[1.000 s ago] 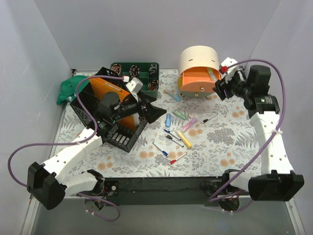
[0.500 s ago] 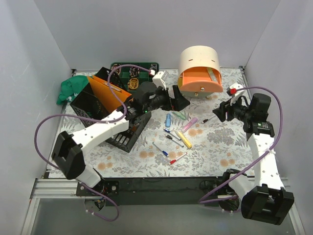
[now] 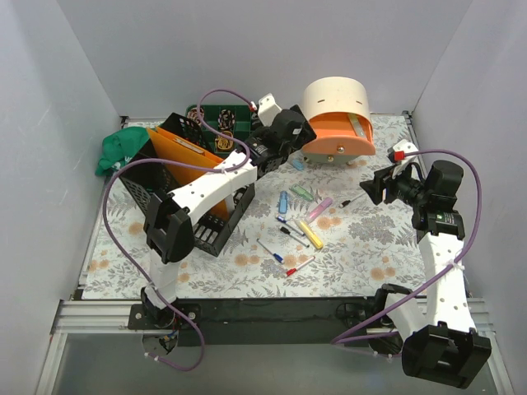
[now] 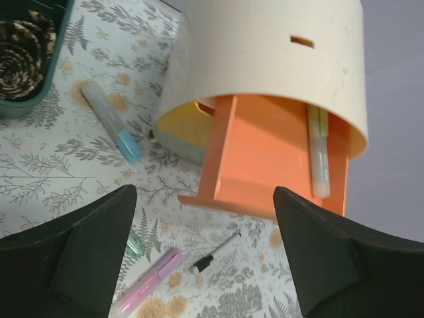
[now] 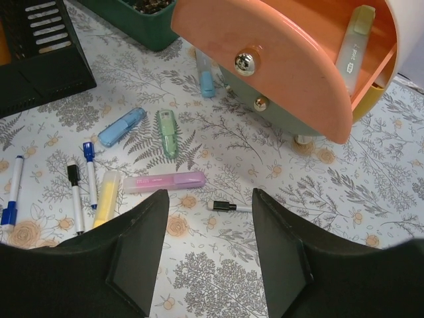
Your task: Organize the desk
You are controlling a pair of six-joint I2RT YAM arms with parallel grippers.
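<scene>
The floral desk (image 3: 370, 239) holds a cream drawer unit (image 3: 336, 99) with its orange drawer (image 3: 338, 136) pulled open; a pale green highlighter (image 4: 319, 156) lies inside. Pens and highlighters lie scattered mid-desk: blue (image 3: 283, 202), green (image 3: 301, 193), pink (image 3: 319, 207), yellow (image 3: 310, 234), and a black-capped pen (image 3: 354, 199). My left gripper (image 3: 298, 136) is open and empty, just left of the drawer (image 4: 265, 165). My right gripper (image 3: 372, 189) is open and empty above the black-capped pen (image 5: 228, 207), beside the pink highlighter (image 5: 165, 181).
A black mesh rack (image 3: 177, 193) with an orange folder (image 3: 185, 156) stands at the left. A green compartment tray (image 3: 226, 123) sits behind it, and a green cloth (image 3: 119, 151) lies at the far left. A blue-capped highlighter (image 4: 112, 122) lies by the drawer unit.
My left arm swung from the rack to the right and far, up to the drawer unit. My right gripper pulled back from the drawer unit to above the black-capped pen.
</scene>
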